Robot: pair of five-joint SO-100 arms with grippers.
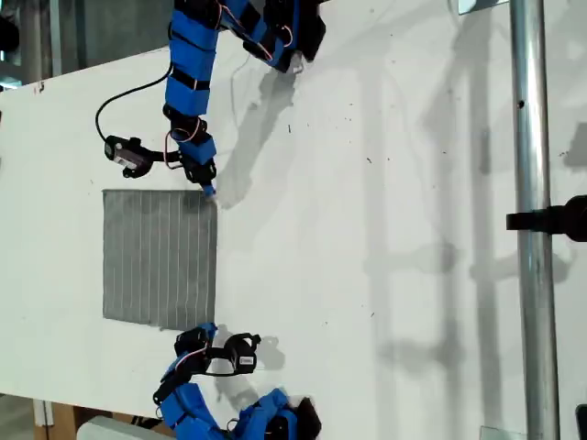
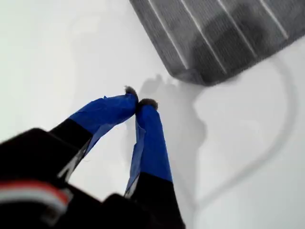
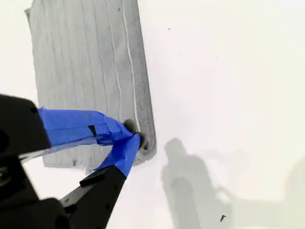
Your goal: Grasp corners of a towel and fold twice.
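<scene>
The gray rectangular woven towel with thin pale stripes [image 1: 160, 258] lies flat on the white table [image 1: 385, 229], toward the exterior view's left. My first gripper [image 2: 137, 101], blue-taped, holds its tips together on nothing, just beside one rounded towel corner [image 2: 198, 76]. My second gripper [image 3: 135, 135] is pinched on the hemmed towel corner [image 3: 147, 145]; a metal pole [image 1: 532, 220] stands well apart.

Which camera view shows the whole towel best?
The exterior view: the towel lies flat there with all four edges visible. The first wrist view shows only one corner of it; the second wrist view shows most of it, partly covered by my second gripper.
</scene>
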